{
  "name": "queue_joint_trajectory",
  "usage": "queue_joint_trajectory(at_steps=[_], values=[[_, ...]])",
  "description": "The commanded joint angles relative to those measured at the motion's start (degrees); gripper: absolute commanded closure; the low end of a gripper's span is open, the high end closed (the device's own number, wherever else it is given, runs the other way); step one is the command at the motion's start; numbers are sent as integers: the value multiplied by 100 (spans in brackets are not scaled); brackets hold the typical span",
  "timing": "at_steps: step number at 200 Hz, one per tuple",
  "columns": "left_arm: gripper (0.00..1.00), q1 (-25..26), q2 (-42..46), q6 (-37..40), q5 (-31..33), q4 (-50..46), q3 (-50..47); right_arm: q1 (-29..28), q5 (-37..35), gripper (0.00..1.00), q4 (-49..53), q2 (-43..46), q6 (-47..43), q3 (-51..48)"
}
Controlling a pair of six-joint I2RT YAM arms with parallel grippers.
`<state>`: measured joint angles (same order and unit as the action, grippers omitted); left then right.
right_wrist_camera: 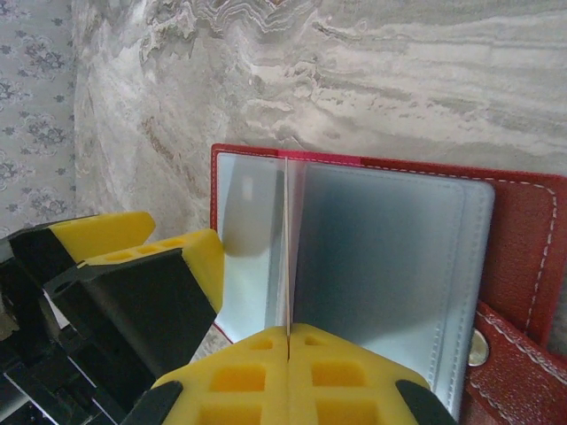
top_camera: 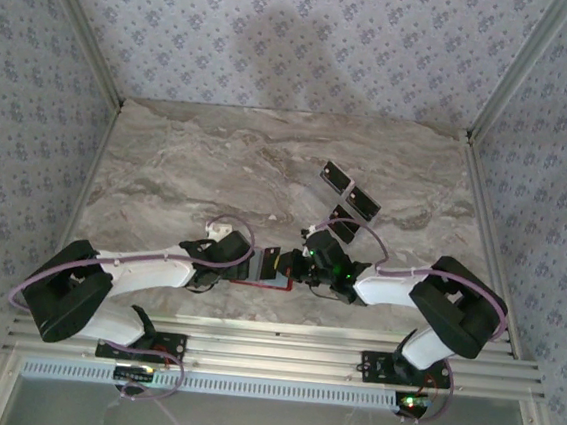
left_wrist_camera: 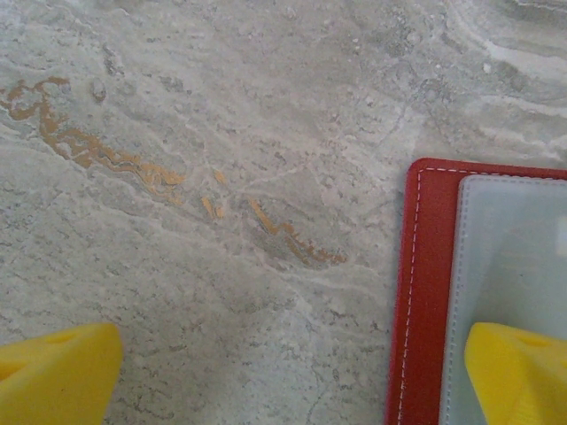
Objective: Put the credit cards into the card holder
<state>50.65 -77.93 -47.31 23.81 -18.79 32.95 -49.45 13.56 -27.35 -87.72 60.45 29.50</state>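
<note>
1. Starting at the left, the left gripper (left_wrist_camera: 288, 372) has its yellow fingers spread wide and holds nothing. One fingertip hangs over bare table and the other over the near part of the wallet's sleeve; whether it presses down I cannot tell.
2. The card holder (left_wrist_camera: 425, 292), a small red stitched leather wallet, lies opened flat on the grey-veined marble table (top_camera: 187, 173). It sits at the near edge, between the two arms, with its frosted plastic sleeves facing up and a metal snap stud (right_wrist_camera: 478, 348) showing on its right flap.
3. The right gripper (right_wrist_camera: 288, 354) has its yellow fingers pressed together on a credit card, seen edge-on. It holds the card upright over the wallet.
4. The other credit cards (top_camera: 335, 177), thin dark rectangles, lie farther back and to the right, well apart from the wallet. Three can be counted close together, and their colours are hard to tell.
5. Judged from this, the wallet is open and a card is held ready, but no card can be made out in any sleeve. The loading itself looks undone: one card is held at the wallet, and the other three have yet to be picked up, brought near and slid in.
</note>
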Motion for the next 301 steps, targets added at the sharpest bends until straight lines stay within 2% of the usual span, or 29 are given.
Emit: queue_joint_trajectory(at_steps=[1,38,139,301], values=[[0,36,24,-15,27,-317,-193,-40,-205,100,82,277,23,9],[0,33,50,-18,37,-344,-210,-64,-196,100,143,321,3,63],[0,36,102,-19,49,-380,-214,-128,-119,100,-153,-230,81,204],[0,36,111,-31,70,-371,-236,-216,-113,100,-278,-271,217,-90]])
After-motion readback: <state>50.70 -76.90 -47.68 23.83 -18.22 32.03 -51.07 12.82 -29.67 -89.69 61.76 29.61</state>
